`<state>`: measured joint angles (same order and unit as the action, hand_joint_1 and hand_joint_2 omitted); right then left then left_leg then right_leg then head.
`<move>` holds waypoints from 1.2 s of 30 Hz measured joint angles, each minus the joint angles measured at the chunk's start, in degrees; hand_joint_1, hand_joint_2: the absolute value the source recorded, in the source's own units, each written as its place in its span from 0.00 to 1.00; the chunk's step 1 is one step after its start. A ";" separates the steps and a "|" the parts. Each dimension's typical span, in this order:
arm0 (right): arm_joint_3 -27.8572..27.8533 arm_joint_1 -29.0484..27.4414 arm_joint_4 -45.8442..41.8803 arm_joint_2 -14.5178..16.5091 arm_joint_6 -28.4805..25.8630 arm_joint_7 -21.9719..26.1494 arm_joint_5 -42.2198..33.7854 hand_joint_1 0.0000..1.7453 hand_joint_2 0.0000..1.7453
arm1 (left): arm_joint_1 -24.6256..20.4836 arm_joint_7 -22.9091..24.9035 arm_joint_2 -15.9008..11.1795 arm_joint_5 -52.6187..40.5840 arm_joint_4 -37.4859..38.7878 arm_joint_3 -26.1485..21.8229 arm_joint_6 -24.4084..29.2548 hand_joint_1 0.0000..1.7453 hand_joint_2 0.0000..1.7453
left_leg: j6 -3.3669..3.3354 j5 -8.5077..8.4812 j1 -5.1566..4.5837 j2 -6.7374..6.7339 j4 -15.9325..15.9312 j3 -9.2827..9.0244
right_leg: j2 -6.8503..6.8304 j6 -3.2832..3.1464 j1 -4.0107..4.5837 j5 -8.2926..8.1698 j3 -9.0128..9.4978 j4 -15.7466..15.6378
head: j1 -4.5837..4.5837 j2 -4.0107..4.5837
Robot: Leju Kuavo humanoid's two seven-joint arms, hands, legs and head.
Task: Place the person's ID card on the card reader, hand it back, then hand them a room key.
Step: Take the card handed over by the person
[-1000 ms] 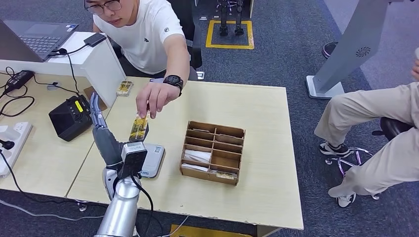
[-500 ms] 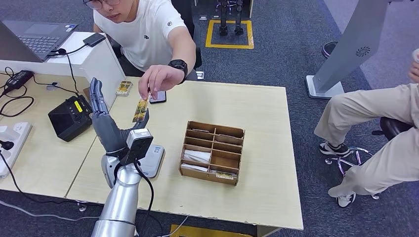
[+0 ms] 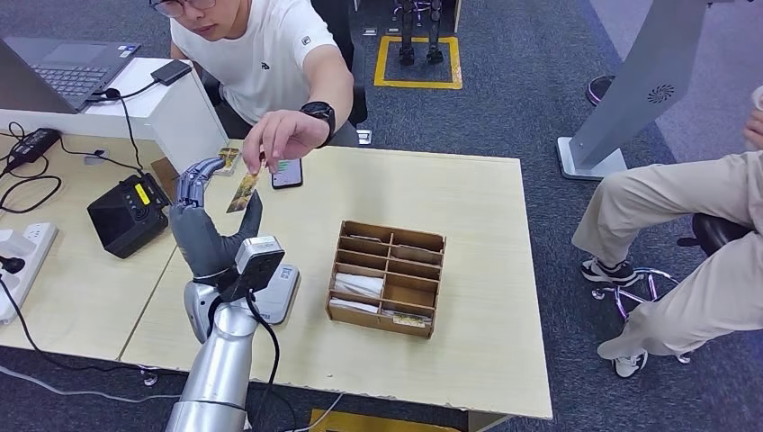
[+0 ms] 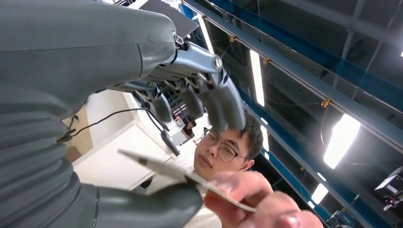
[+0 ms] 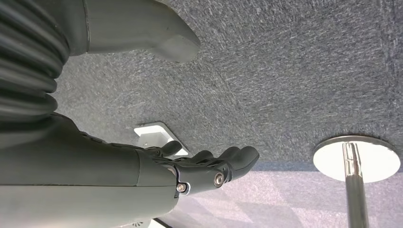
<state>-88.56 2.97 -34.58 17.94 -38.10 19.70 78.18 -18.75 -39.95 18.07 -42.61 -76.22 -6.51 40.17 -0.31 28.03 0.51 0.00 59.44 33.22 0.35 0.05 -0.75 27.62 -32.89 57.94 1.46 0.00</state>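
The person across the table pinches a yellow-patterned ID card [image 3: 243, 192] in their hand [image 3: 281, 137] and holds it out above the table. My left hand [image 3: 205, 225] is raised under it, fingers curled over the card and thumb beneath. In the left wrist view the card [image 4: 180, 175] lies along my thumb [image 4: 157, 209], while my fingers [image 4: 214, 102] hover above it with a gap. The grey card reader [image 3: 277, 290] lies on the table just behind my wrist. A wooden box of key cards [image 3: 389, 277] stands to its right. My right hand [image 5: 190, 171] hangs over carpet, fingers extended, holding nothing.
A phone [image 3: 287, 172] and another card [image 3: 226, 159] lie on the table near the person. A black device [image 3: 129, 214], cables and a power strip [image 3: 22, 256] sit on the left desk. A second person's legs [image 3: 684, 234] are at the right.
The person has lifted the card up and toward themselves a little. My left hand has followed it upward, and its fingers, straight before, now curl over the card.
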 joint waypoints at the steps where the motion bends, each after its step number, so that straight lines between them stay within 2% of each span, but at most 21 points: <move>1: 0.00 0.02 -0.02 0.00 0.00 -0.02 -0.28 0.00 1.00 | 0.00 0.00 0.01 -0.29 -0.02 0.00 0.01 1.00 1.00 | 0.00 0.00 0.00 0.00 0.00 0.00 | 0.00 0.00 0.00 0.00 0.00 0.00 | 0.00 0.00; 18: 0.00 0.53 -2.20 0.36 0.00 0.55 -2.39 0.00 1.00 | 0.06 -0.02 0.09 -1.73 -0.17 0.00 0.02 1.00 1.00 | 0.00 -0.01 0.00 0.02 0.00 0.00 | -0.04 0.00 0.00 -0.01 0.03 0.00 | 0.00 0.00; 24: 0.00 0.54 -2.30 0.37 0.00 0.62 -2.27 0.00 1.00 | 0.19 -0.01 0.09 -6.94 -0.30 -0.32 0.02 1.00 1.00 | 0.00 0.00 0.00 0.06 0.00 0.03 | -0.07 0.00 0.00 0.00 0.03 0.00 | 0.00 0.00; 29: 0.00 0.53 -2.30 0.37 0.00 0.32 -2.41 0.00 1.00 | 0.86 0.44 0.02 -13.26 -0.40 -3.19 0.04 1.00 1.00 | 0.00 -0.01 0.00 0.06 -0.01 0.04 | -0.08 0.00 0.00 0.00 0.03 0.00 | 0.01 0.00; 36: 0.00 0.52 -2.75 0.50 0.00 -0.89 -4.03 0.00 1.00 | 2.91 1.36 -0.22 -16.19 -0.87 -8.48 0.04 1.00 1.00 | 0.00 -0.01 0.01 0.06 -0.01 0.04 | -0.07 0.01 0.00 0.01 0.03 0.01 | 0.01 0.00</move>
<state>-88.56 3.48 -37.33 18.44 -38.10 18.81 74.14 -15.84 -38.60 17.85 -58.80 -77.09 -14.99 40.22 -0.31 28.02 0.51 0.05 59.43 33.26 0.28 0.06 -0.75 27.63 -32.87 57.95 1.47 0.00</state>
